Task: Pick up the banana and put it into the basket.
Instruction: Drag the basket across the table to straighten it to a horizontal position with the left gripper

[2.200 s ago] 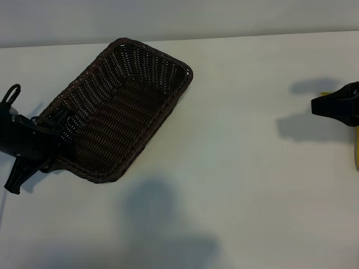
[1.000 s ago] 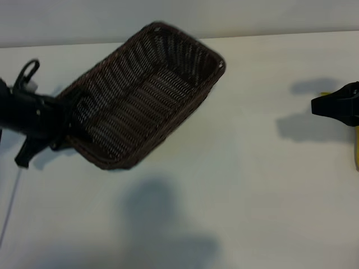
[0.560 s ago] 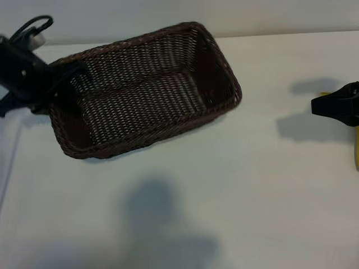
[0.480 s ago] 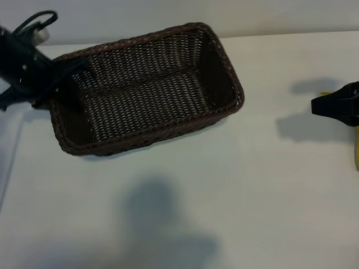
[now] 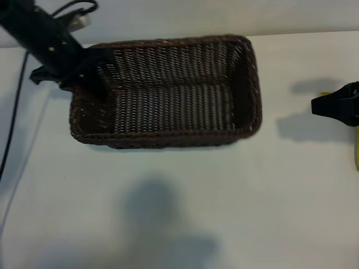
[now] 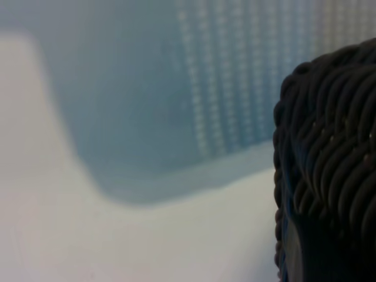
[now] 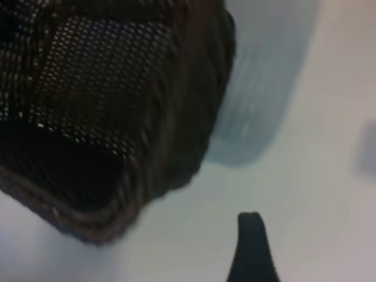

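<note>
Left gripper [image 5: 90, 75] clamped on wicker basket [image 5: 168, 92] end rim. Right gripper [image 5: 328, 106] wide, empty, right of basket. Banana [image 5: 357, 147] beside it, unpicked; basket empty.

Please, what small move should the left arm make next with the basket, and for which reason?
Probably lower the basket flat onto the table and let go. The left gripper is clamped on its short rim, and the basket lies square, casting a shadow beneath it. Only a yellow sliver of banana shows by the right gripper, whose jaws stand open.
</note>
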`<state>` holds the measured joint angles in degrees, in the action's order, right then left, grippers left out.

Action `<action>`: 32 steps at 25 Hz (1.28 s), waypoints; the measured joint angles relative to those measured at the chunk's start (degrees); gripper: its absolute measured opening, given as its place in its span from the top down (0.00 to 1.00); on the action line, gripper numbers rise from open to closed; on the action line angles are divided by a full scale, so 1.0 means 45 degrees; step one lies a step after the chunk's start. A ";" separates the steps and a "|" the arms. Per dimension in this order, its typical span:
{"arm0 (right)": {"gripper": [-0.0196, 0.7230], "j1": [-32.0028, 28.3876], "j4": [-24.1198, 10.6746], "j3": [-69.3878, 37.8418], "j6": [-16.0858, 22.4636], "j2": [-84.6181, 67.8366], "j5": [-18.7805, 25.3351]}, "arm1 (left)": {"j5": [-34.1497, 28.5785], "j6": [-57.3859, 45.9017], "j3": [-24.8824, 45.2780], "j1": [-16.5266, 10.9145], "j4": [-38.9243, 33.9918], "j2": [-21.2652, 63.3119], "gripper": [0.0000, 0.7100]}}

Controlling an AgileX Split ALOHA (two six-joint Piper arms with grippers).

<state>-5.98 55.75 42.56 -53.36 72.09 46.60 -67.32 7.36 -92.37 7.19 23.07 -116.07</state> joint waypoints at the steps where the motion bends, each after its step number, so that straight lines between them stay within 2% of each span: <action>1: 0.28 0.0000 0.0000 0.0000 0.0000 0.0000 0.0000 | 0.0000 0.0000 -0.0146 0.0201 -0.0090 -0.0177 0.77; 7: 0.28 0.0000 0.0000 0.0000 0.0000 0.0000 0.0000 | 0.0148 -0.0307 -0.0349 0.1227 -0.0094 -0.1087 0.77; 14: 0.28 0.0000 0.0000 0.0000 0.0000 0.0000 0.0000 | 0.1057 -0.0891 -0.0399 0.1804 -0.0130 -0.1969 0.77; 32: 0.28 0.0000 0.0000 0.0000 0.0000 0.0000 0.0000 | 0.1670 -0.1559 -0.0492 0.2150 -0.0048 -0.2519 0.78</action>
<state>-5.98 55.75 42.56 -53.36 72.09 46.60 -59.81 0.35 -94.58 16.86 22.86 -127.40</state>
